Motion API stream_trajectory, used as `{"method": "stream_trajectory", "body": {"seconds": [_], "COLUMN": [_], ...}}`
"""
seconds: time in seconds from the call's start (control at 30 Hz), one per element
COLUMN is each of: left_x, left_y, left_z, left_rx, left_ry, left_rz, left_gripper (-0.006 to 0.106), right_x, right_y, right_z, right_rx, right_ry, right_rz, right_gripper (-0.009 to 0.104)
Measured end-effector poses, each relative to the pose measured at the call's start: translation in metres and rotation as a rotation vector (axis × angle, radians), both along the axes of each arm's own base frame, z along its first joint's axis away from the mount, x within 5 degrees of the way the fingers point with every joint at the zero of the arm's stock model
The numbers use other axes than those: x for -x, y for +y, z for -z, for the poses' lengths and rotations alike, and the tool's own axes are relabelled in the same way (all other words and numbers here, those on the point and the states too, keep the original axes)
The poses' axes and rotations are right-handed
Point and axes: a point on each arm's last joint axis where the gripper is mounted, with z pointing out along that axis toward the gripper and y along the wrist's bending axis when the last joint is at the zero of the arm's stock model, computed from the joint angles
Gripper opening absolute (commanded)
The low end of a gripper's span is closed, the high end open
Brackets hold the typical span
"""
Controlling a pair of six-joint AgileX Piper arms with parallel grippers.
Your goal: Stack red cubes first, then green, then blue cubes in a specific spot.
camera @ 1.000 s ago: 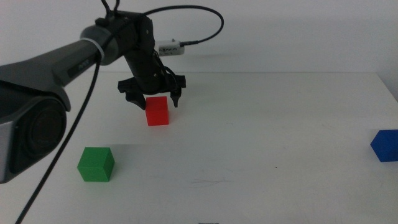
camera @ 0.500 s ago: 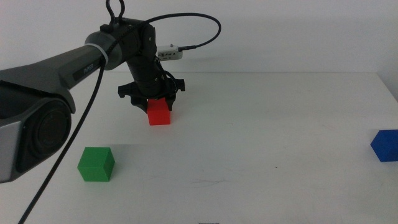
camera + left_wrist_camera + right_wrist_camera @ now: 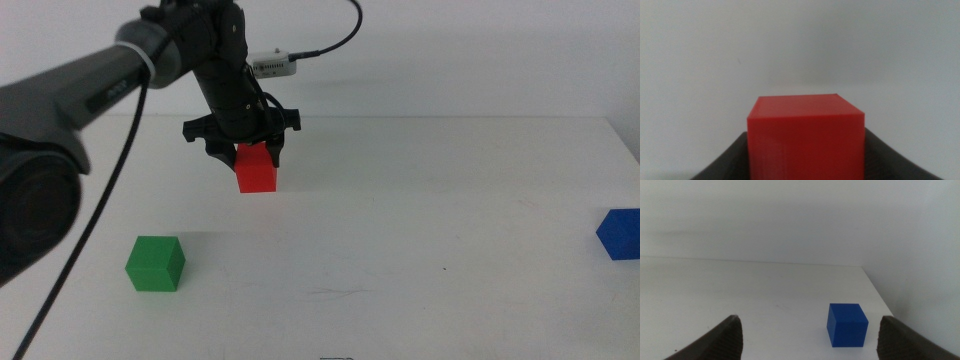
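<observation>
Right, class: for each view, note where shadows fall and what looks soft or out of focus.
Middle view: even light, a soft shadow beside the red cube under the left tool, a fainter one by the green cube. Left wrist view: the red cube fills the foreground, slightly soft. Right wrist view: the blue cube is fairly sharp, the right tool blurred.

Even diffuse bright light, white table [image 3: 450, 200] near washed out. Soft faint shadows beside green cube [image 3: 155, 264] and red cube [image 3: 256, 168]. No glare. Left wrist view: red cube close-up soft. Right wrist view: jaws blurred at the edge.
</observation>
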Motion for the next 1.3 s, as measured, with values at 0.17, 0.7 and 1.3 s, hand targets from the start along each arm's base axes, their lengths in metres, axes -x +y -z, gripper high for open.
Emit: {"method": "stream_trajectory", "body": {"seconds": [0.17, 0.7, 1.3], "left_x": [0.039, 0.127, 0.120], "left_y": [-0.012, -0.089, -0.115], "left_z": [-0.018, -0.017, 0.040], "left_rx": [-0.001, 0.020, -0.015], "left_ry": [0.023, 0.005, 0.045], "left_rz": [0.032, 0.014, 0.073], "left_gripper": [-0.002, -0.002, -0.002], "right_x": [0.000, 0.000, 0.000], "right_y": [0.000, 0.000, 0.000], "right_z": [0.000, 0.000, 0.000], "right_rx": [0.000, 0.000, 0.000], "right_ry": [0.000, 0.000, 0.000], "right_rz": [0.000, 0.000, 0.000], "right_gripper": [0.083, 0.083, 0.083]}}
